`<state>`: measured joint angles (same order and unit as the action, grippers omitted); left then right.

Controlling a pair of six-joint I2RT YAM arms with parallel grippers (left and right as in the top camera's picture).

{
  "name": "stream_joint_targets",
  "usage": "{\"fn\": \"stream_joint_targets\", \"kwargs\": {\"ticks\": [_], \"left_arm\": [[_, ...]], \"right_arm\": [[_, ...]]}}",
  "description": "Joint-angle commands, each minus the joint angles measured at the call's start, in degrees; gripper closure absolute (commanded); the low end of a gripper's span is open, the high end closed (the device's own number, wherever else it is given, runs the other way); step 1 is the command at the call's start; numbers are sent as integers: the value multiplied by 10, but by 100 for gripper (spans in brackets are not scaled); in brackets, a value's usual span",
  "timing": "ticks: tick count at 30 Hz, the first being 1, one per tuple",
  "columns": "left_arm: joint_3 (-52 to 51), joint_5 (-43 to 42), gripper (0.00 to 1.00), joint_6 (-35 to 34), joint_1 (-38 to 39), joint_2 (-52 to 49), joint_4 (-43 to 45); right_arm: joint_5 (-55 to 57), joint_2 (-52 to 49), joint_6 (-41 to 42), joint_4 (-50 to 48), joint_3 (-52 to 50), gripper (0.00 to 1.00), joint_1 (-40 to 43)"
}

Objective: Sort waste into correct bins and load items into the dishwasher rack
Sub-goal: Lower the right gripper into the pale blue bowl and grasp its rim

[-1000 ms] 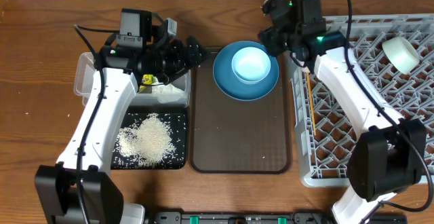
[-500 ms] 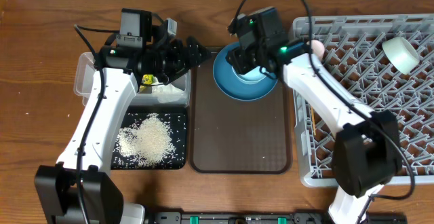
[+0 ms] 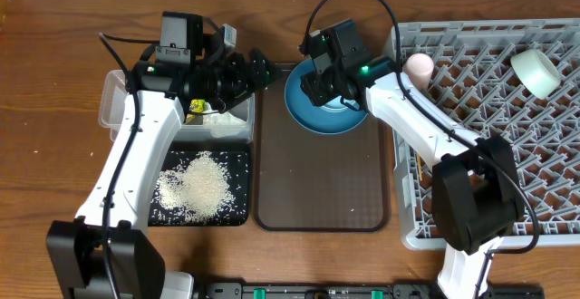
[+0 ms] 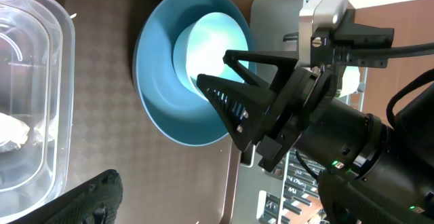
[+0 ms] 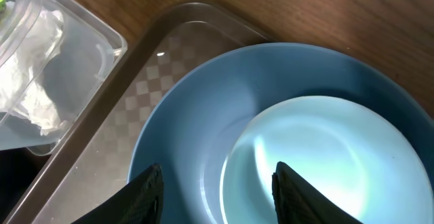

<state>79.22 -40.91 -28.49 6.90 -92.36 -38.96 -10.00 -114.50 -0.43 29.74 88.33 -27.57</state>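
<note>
Right claw (image 5: pixel 220 195) half open, empty, poised low over left rim of light-blue bowl (image 5: pixel 319 163); contact not discernible. Bowl upright, empty, resting on dark-blue plate (image 5: pixel 196 108) at far end of brown tray (image 3: pixel 317 181). Left claw (image 3: pixel 256 71) spread wide, empty, between clear tub (image 3: pixel 111 100) and plate.

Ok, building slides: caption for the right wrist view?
Open right gripper above the light-blue bowl sitting in the dark-blue plate.

I saw a glossy dark-blue round plate (image 5: pixel 183 122) and smooth, shiny light-blue bowl (image 5: pixel 325 163), a brown serving tray (image 5: pixel 132 112) with matt checkered texture, a clear plastic tub (image 5: pixel 81 44) and the grained wooden table (image 5: pixel 305 7).
</note>
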Motion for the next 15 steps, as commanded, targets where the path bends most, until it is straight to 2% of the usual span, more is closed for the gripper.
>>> {"fn": "stream_joint_targets", "kwargs": {"ticks": [1, 10, 13, 15], "left_arm": [[4, 5, 6, 0, -1, 6, 0], [4, 5, 6, 0, -1, 6, 0], [4, 5, 5, 0, -1, 6, 0], [4, 5, 6, 0, -1, 6, 0]], "right_arm": [[38, -2, 8, 0, -1, 49, -5], [263, -5, 8, 0, -1, 50, -2], [270, -10, 3, -1, -1, 50, -1], [281, -17, 4, 0, -1, 56, 1]]}}
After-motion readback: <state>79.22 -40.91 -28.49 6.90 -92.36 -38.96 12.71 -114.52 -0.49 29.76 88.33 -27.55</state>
